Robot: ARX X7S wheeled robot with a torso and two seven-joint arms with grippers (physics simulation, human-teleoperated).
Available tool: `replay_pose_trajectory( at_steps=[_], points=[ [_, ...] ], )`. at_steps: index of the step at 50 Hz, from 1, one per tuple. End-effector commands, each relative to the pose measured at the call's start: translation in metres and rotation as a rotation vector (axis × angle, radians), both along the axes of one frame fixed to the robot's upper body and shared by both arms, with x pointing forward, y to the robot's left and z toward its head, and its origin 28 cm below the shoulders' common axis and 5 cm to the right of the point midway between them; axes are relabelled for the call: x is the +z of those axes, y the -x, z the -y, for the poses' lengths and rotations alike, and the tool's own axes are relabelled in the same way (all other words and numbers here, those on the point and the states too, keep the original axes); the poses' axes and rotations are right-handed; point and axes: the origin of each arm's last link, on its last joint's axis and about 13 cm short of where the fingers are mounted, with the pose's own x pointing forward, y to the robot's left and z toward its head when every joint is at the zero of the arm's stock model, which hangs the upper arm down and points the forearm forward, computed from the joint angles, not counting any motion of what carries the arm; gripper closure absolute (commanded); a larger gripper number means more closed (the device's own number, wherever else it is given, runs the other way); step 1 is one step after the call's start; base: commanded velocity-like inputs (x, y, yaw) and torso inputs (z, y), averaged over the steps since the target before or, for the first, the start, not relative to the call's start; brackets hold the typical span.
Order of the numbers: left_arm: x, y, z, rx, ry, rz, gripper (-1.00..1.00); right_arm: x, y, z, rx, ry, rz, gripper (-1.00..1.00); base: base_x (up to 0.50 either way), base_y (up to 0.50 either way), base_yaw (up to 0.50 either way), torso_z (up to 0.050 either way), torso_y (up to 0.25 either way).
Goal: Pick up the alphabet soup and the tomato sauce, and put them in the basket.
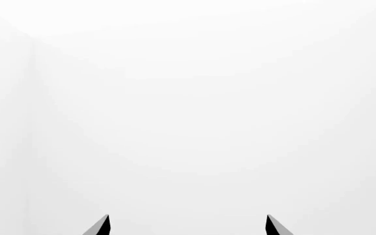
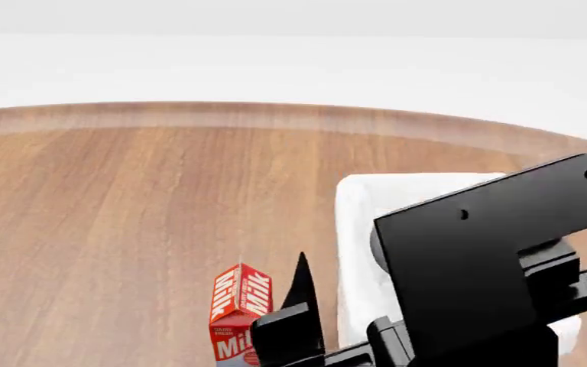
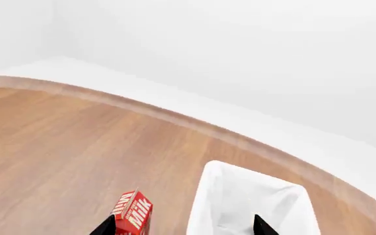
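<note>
Nearest in the head view, the right arm (image 2: 497, 267) fills the lower right as a big black bracket, with one pointed tip of the right claw (image 2: 301, 287) sticking up beside it. In the right wrist view its two tips sit wide apart at the picture's lower edge, released and holding nothing. Just past that tip stands a red milk carton (image 2: 238, 312), upright on the wooden desk (image 2: 120, 229). Beside the carton, on the robot's right, lies the basket (image 3: 240, 196), its white cloth lining showing; the arm hides much of it in the head view, and what shows of its inside looks bare. The left claw (image 1: 188, 226) shows only two dark tips, spread apart, released, against plain white. Neither the alphabet soup nor the tomato sauce shows in any view. Farther off, the desk's curved edge meets the white floor (image 2: 293, 69).
</note>
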Motion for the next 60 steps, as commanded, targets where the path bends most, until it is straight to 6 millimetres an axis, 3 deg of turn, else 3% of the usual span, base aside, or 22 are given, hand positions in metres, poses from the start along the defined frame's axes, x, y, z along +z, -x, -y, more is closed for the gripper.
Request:
replay_pose_trajectory(
  at_steps=[1,8,10,13,19,26,30,44,60],
  points=[
    [0.003,0.002,0.0,0.006,-0.008,0.002,-1.0,-0.045,0.026,0.007,-0.017,0.136,-0.228,-1.0,0.0,0.0,0.0,0.0,0.0],
    [0.004,0.003,0.001,0.004,-0.01,0.005,-1.0,-0.081,0.041,0.01,-0.048,0.159,-0.402,-1.0,0.0,0.0,0.0,0.0,0.0],
    [0.004,0.003,0.001,0.004,-0.01,0.004,-1.0,-0.074,0.042,0.01,-0.042,0.146,-0.432,-1.0,0.0,0.0,0.0,0.0,0.0],
    [0.005,0.004,0.001,0.006,-0.011,0.006,-1.0,-0.093,0.048,0.011,-0.052,0.15,-0.489,-1.0,0.0,0.0,0.0,0.0,0.0],
    [0.003,0.004,0.001,0.005,-0.011,0.005,-1.0,-0.092,0.061,0.008,-0.058,0.097,-0.607,-1.0,0.0,0.0,0.0,0.0,0.0],
    [0.001,0.004,0.0,0.006,-0.009,0.001,-1.0,-0.113,0.073,0.007,-0.079,0.045,-0.729,-1.0,0.0,0.0,0.0,0.0,0.0],
    [0.002,0.004,0.0,0.007,-0.009,0.003,-1.0,-0.115,0.08,0.007,-0.096,0.078,-0.812,-1.0,0.0,0.0,0.0,0.0,0.0],
    [0.002,0.004,0.001,0.006,-0.01,0.003,-1.0,-0.131,0.095,0.007,-0.072,0.078,-0.889,-1.0,0.0,0.0,0.0,0.0,0.0],
    [0.003,0.003,0.001,0.007,-0.011,0.005,-1.0,-0.127,0.081,0.015,-0.144,0.058,-0.82,-1.0,0.0,0.0,0.0,0.0,0.0]
  ],
)
